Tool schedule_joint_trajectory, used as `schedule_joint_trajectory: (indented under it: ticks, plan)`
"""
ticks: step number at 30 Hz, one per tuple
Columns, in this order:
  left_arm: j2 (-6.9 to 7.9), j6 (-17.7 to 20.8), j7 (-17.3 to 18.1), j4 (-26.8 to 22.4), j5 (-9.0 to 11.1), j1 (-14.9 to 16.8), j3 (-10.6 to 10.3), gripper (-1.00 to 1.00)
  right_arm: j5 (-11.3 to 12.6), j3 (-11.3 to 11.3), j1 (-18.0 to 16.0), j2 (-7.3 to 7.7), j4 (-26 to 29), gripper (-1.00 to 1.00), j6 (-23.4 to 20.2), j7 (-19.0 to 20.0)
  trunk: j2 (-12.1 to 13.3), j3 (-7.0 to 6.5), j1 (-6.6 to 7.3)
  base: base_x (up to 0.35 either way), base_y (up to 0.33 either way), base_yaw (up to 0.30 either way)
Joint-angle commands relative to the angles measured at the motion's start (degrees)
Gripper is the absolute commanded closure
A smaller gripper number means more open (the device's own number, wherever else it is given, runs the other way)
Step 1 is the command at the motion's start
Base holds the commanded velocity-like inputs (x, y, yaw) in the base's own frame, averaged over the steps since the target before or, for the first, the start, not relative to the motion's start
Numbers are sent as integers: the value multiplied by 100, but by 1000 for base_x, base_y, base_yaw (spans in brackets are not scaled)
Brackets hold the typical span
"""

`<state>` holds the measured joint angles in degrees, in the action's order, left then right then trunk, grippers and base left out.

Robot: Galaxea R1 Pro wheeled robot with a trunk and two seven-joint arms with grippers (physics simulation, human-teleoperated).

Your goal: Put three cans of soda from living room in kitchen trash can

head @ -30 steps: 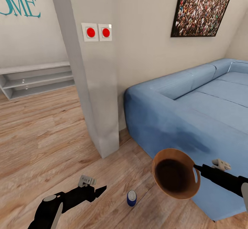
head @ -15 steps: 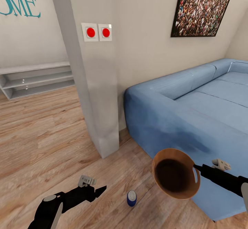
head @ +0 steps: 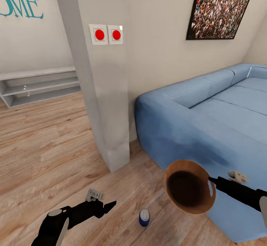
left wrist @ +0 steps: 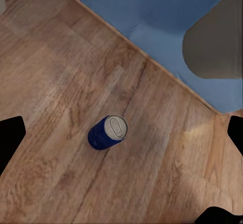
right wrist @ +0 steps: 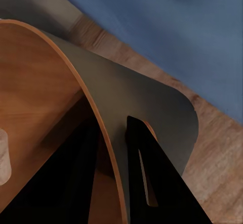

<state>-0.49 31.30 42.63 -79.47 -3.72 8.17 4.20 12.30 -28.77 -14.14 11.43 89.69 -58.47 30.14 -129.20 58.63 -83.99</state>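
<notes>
A blue can of soda (head: 144,217) stands upright on the wood floor in front of the sofa; its silver top shows in the left wrist view (left wrist: 107,132). My left gripper (head: 110,205) hovers just left of it, open, its fingers (left wrist: 10,135) wide apart around empty air. My right gripper (head: 211,180) is shut on the rim of the tash can (head: 190,192), held tilted in the air with its brown inside facing me. One finger (right wrist: 139,163) lies outside the grey wall, the other inside. A pale round shape (right wrist: 3,157) lies inside the bin; I cannot tell what it is.
A blue sofa (head: 207,123) fills the right side, close behind the bin. A grey pillar (head: 104,101) with two red switches stands ahead of the can. Open wood floor (head: 44,153) runs left toward low grey shelves (head: 37,85).
The whole picture has shifted slightly, so the camera has moved a little. The right arm and the bin keep their places relative to one another, while the blue can has come slightly nearer.
</notes>
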Motion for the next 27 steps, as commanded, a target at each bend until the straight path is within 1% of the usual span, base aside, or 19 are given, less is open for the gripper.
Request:
schedule_joint_trajectory:
  ticks: [1, 3, 5, 12, 14, 16, 18, 27]
  plan:
    - [5, -1, 0, 1, -3, 0, -81, -100, 238, 2, -2, 0, 5, 100, -51, 9, 0, -1, 0, 200, 167, 0]
    - [10, -5, 0, 1, -3, 0, -177, -100, 238, 3, -2, 0, 5, 100, -51, 9, 0, -1, 0, 112, 91, 0]
    - [12, -8, 0, 1, -2, 0, -216, -100, 238, 3, -3, 0, 5, 100, -51, 9, 0, -1, 0, 46, 37, 0]
    - [17, -10, 1, -2, -3, 0, -245, -100, 238, 3, -1, 0, 5, 100, -51, 9, 0, -1, 0, 8, 6, 0]
    - [50, -10, 2, 9, -5, 0, -249, -100, 238, 3, -3, 0, 5, 100, -51, 9, 0, -1, 0, 75, 51, 0]
    - [155, -10, 7, 13, -1, 0, -254, -100, 238, 3, -1, 0, 5, 100, -51, 9, 0, -1, 0, 191, 174, 0]
    - [196, -10, 8, 11, 2, 0, -267, -100, 238, 3, -4, 0, 5, 100, -51, 9, 0, -1, 0, 198, 186, 0]
    - [216, -10, 8, 3, 3, 0, -295, -100, 238, 3, -3, 0, 5, 100, -51, 9, 0, -1, 0, 36, 32, 0]
